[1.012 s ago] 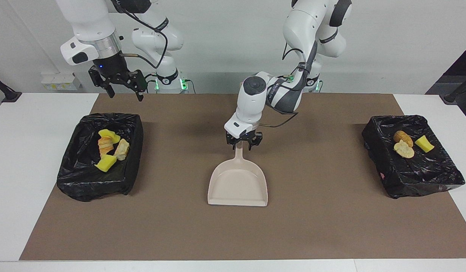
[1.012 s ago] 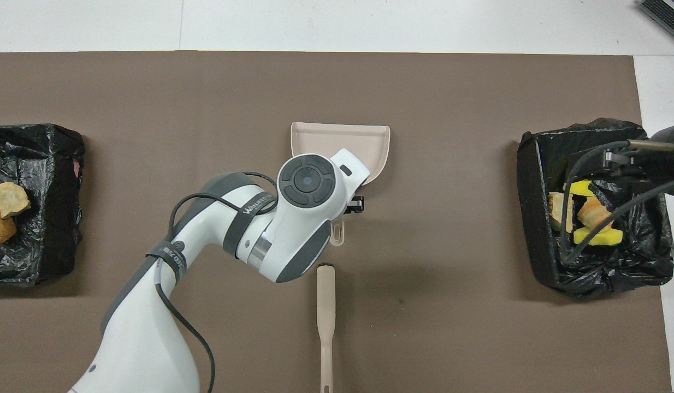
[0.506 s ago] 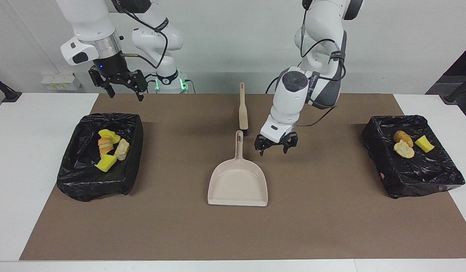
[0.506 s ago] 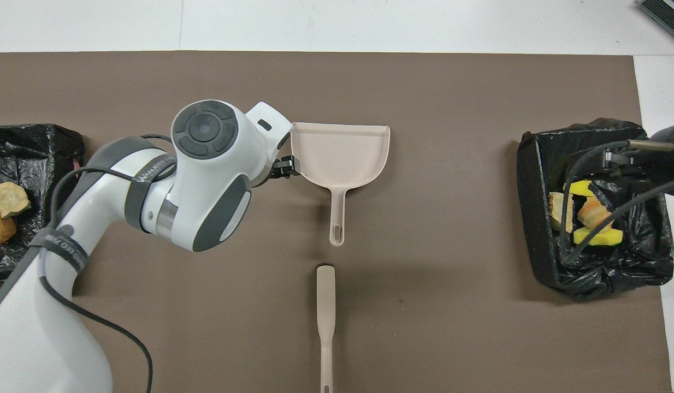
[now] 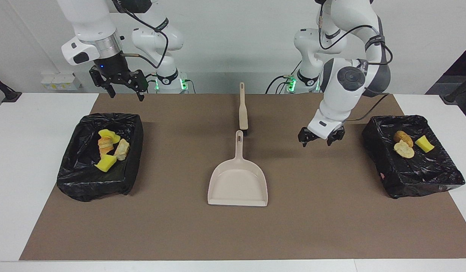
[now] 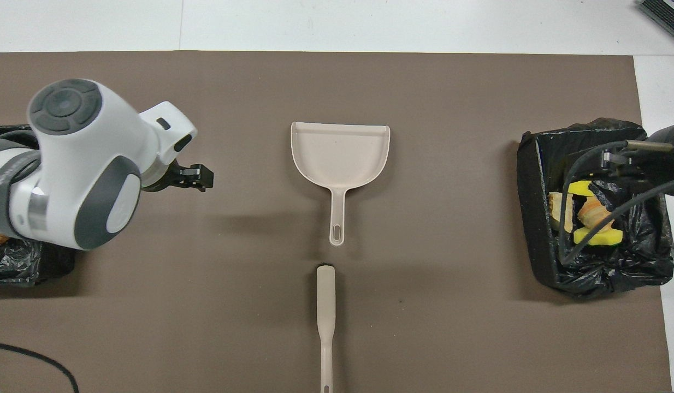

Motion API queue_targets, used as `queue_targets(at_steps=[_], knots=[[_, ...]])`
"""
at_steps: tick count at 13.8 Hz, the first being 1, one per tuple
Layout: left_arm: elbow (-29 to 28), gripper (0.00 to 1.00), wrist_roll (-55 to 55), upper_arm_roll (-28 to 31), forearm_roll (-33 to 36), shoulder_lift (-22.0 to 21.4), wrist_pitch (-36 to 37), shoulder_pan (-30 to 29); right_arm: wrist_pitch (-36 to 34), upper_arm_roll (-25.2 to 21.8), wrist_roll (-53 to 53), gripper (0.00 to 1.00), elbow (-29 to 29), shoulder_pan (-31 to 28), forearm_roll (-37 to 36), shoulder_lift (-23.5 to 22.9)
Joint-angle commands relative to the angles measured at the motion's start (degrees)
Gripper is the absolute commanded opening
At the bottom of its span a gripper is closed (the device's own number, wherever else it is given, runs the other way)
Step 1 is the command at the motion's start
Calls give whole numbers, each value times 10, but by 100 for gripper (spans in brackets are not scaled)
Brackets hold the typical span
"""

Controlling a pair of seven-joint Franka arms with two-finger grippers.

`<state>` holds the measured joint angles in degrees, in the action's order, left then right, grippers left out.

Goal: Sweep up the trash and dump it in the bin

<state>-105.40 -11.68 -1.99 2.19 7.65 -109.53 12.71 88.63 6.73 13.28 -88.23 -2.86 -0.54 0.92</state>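
The trash lies in two black-lined bins. Several yellow and tan pieces (image 5: 108, 149) sit in the bin (image 5: 72, 177) at the right arm's end, also visible in the overhead view as trash (image 6: 588, 215). Three more pieces (image 5: 406, 145) sit in the bin (image 5: 418, 181) at the left arm's end. My left gripper (image 5: 318, 142) hangs open and empty over the mat, between the dustpan (image 5: 238, 181) and that bin. My right gripper (image 5: 126, 95) waits open, raised over the robots' edge of the other bin.
The beige dustpan (image 6: 340, 155) lies flat mid-mat, its handle pointing toward the robots. The beige brush (image 6: 326, 316) lies in line with it, nearer to the robots. In the overhead view my left arm hides most of the bin (image 6: 20, 267) at its end.
My left gripper opened off the dustpan's handle and swung away toward the bin at the left arm's end. The dustpan stayed in place. The right arm has not moved.
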Motion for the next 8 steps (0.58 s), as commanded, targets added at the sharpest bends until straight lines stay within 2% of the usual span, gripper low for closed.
queue_targets(at_steps=[1,5,8], knots=[[-62,100,57,-6,5,-62,1,-49,-13,1,-10,100,12,-3,5,-6],[-60,100,133,-6,5,-77,15,-136,-13,1,-10,100,12,-3,5,-5],[-36,100,160,-6,2,-77,14,-173,-14,1,-10,100,12,-3,5,-5]])
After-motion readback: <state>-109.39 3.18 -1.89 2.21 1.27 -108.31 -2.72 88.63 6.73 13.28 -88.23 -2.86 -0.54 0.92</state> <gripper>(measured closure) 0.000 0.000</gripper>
